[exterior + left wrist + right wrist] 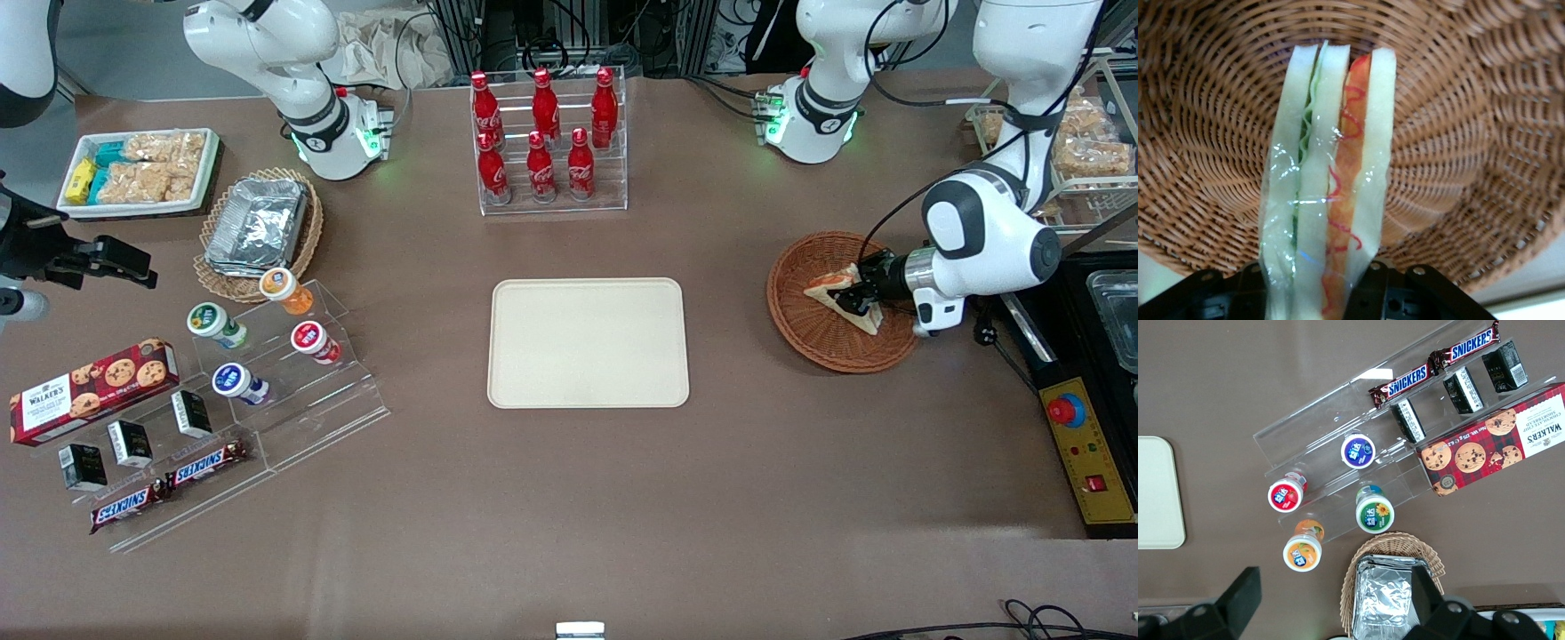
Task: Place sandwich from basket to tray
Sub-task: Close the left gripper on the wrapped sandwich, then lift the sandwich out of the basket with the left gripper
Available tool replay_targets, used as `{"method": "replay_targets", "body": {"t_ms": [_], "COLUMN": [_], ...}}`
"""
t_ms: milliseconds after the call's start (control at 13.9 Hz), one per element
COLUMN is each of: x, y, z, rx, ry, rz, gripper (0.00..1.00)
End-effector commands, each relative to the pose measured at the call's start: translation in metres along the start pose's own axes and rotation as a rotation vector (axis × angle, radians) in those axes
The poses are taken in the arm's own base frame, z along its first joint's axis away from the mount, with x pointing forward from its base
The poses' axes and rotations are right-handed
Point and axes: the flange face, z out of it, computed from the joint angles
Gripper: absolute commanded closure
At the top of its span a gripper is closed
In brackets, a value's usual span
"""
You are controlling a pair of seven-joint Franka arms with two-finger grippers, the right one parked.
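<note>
Brown table (622,498) top, pretty cluttered at the parked arm's end, mostly bare near the camera. Going from the camera outward: Snickers bars (169,486) and a cookie box (93,391) on a clear stepped stand, then the cream tray (588,342) sitting mid-table with nothing on it. Toward the working arm's end is the reddish basket (822,342), and the sandwich (845,293) is in there, wrapped in clear film. The claw (855,292) reaches in from above at a tilt and is clamped on the sandwich. Wrist cam shows the cut side up close, green and orange layers (1328,200), and the fingertips show at the bottom of the frame. Farthest out, a rack of red cola bottles (544,142).
</note>
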Motion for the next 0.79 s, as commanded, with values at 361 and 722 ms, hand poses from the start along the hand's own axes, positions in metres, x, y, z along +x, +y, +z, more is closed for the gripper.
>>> {"method": "replay_targets", "body": {"t_ms": [361,722], "x": [-0.044,-0.082], "y": [0.035,0.07], "z": [-0.122,-0.225], "rx": [0.068,0.142], "ry": [0.031,0.11], "rz": [0.125,0.241], "gripper": [0.71,0.71]}}
